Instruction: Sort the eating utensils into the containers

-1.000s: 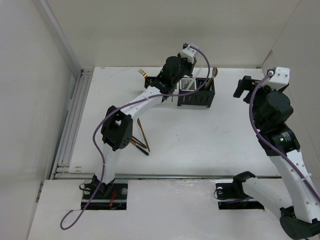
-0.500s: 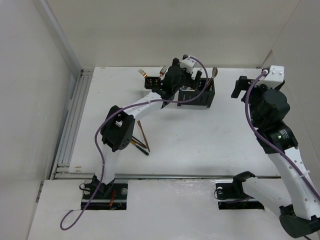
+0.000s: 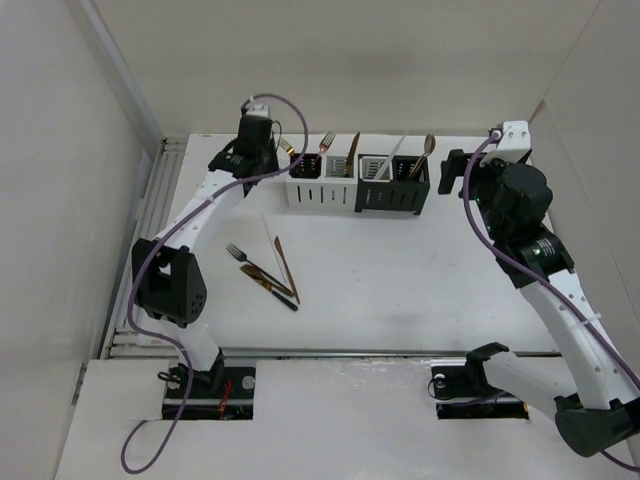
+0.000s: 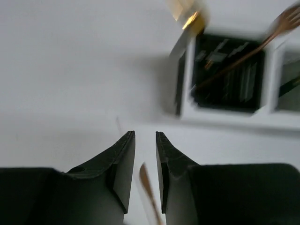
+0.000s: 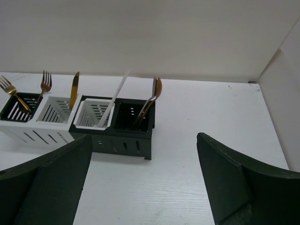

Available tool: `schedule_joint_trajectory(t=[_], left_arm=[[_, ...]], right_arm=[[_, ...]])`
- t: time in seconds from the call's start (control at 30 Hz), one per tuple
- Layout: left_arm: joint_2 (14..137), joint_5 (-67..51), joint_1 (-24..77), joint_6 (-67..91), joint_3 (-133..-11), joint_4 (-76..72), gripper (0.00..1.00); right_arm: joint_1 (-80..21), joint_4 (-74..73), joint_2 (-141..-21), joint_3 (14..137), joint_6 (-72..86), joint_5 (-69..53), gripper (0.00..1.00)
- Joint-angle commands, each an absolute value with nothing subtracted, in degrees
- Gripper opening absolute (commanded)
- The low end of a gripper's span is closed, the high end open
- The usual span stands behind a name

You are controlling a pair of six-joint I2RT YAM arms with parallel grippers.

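Left tool [image 4: 145, 136]: your fingers stand a narrow slit apart with nothing between them. It hangs over bare worktop [image 3: 420, 270] at the far left, just left of the boxes.
Right tool [image 5: 144, 140]: your fingers are spread wide and pinch nothing. It sits to the right of the boxes and faces them.
Boxes [image 3: 322, 197]: four joined in a row at the far side of the worktop.
Standing in the boxes: from the left you see a gold fork [image 5: 10, 89], a copper fork [image 5: 45, 82], a gold knife [image 5: 74, 89], a white stick [image 5: 117, 93] and a spoon [image 5: 157, 91], all tilted.
Loose utensils: a silver fork [image 3: 236, 251], copper sticks [image 3: 283, 265] and a dark-handled piece [image 3: 272, 287] lie close together on the worktop, near-left of the boxes and well apart from both tools.
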State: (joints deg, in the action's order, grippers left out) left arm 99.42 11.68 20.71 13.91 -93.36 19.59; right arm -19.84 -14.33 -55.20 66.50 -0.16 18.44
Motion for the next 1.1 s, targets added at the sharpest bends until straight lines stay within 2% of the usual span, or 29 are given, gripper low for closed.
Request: schedule_joint_trajectory(t=[0.0, 0.1, 0.3, 0.5, 0.67, 0.77, 0.9, 0.97, 1.03, 1.07], left_arm=[[100.4, 4.8, 19.6, 17.0, -82.6, 31.7, 0.22], [99.1, 0.7, 18.4, 17.0, -76.8, 29.3, 0.22], [102.3, -2.4, 18.4, 15.6, -73.8, 27.3, 0.22], [106.3, -3.4, 18.4, 16.9, -72.2, 27.9, 0.15], [107.7, -1.1, 18.9, 17.5, -71.5, 28.6, 0.11], [107.7, 0.6, 18.9, 18.1, -71.5, 28.6, 0.04], [108.7, 3.4, 18.9, 18.1, -70.5, 28.6, 0.04], [108.7, 5.2, 18.9, 18.1, -70.5, 29.1, 0.09], [108.7, 7.7, 18.9, 17.5, -69.9, 29.6, 0.23], [108.7, 8.8, 18.9, 16.7, -69.9, 30.2, 0.26]], right_arm=[[-19.5, -11.0, -55.5, 66.2, 1.0, 14.9, 0.96], [-19.5, -11.6, -55.5, 66.7, 1.6, 14.9, 0.96], [-19.5, -14.2, -55.5, 67.8, 2.1, 16.6, 0.96], [-19.5, -16.3, -53.0, 67.9, 2.1, 20.9, 0.96], [-19.5, -16.3, -52.4, 68.4, 2.1, 23.1, 0.96], [-19.5, -16.3, -51.9, 68.4, 2.1, 23.1, 0.96], [-19.5, -16.8, -51.9, 68.4, 2.1, 24.3, 0.96], [-19.5, -16.8, -51.9, 68.4, 2.1, 24.3, 0.96], [-19.5, -16.3, -51.9, 68.4, 1.5, 24.3, 0.96], [-19.5, -16.3, -51.9, 68.4, 1.5, 24.8, 0.96]])
